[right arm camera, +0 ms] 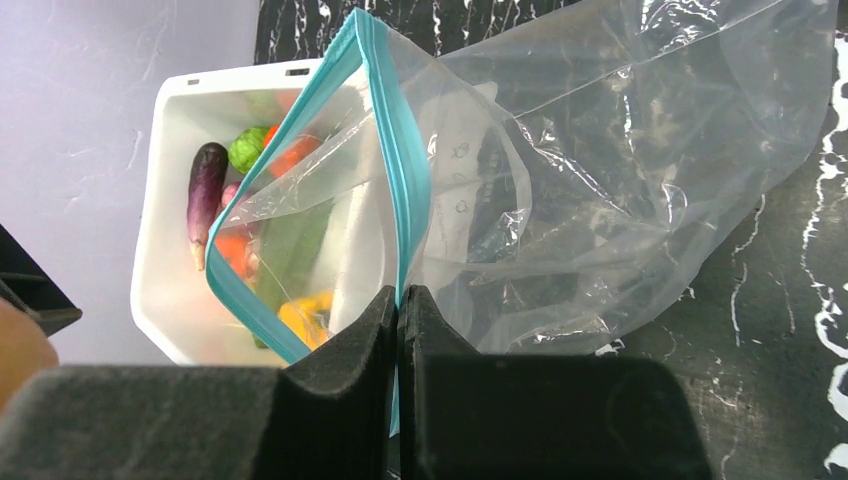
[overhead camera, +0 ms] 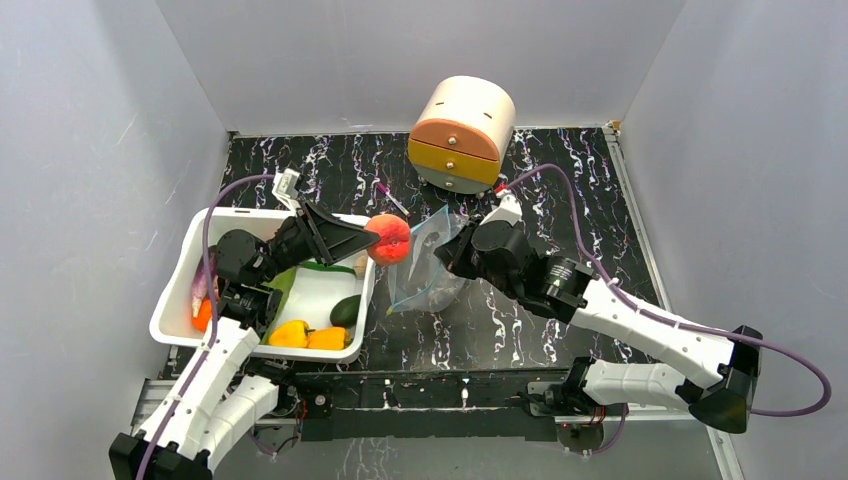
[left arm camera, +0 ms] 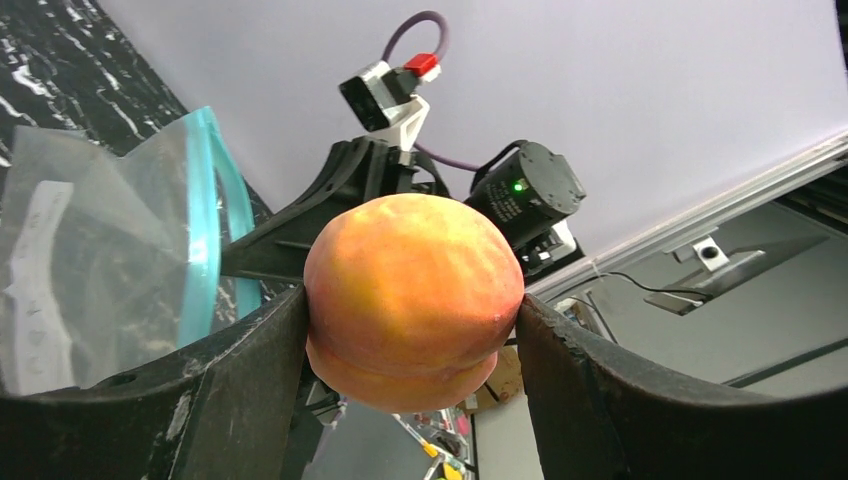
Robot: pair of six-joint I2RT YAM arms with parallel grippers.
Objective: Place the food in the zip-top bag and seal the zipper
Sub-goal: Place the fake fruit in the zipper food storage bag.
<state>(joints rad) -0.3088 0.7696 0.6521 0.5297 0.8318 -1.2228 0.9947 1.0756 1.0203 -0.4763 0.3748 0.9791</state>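
The task is judged to be at an early stage, with the first piece of food on its way. A peach (left arm camera: 413, 300) is clamped between the left fingers (left arm camera: 230, 390) and is held in the air just beside the mouth of the zip-top bag (overhead camera: 430, 265), above the gap between the bag and the white tub (overhead camera: 175, 300). The right fingers (right arm camera: 340, 390) are pressed together on the zipper (right arm camera: 400, 180), one side of the rim being pinched so that the mouth is held apart and turned toward the tub. The bag hangs from the right fingers above the dark marbled surface (overhead camera: 560, 170), and nothing can be made out inside it; the colours seen through the plastic belong to food lying in the tub behind. An eggplant (right arm camera: 206, 190), yellow peppers (overhead camera: 290, 333) and several green and orange pieces are yet to be carried over. The peach has not been released into the bag, and the zipper is not closed, so nearly all of the filling and the whole of the sealing are left to be done.
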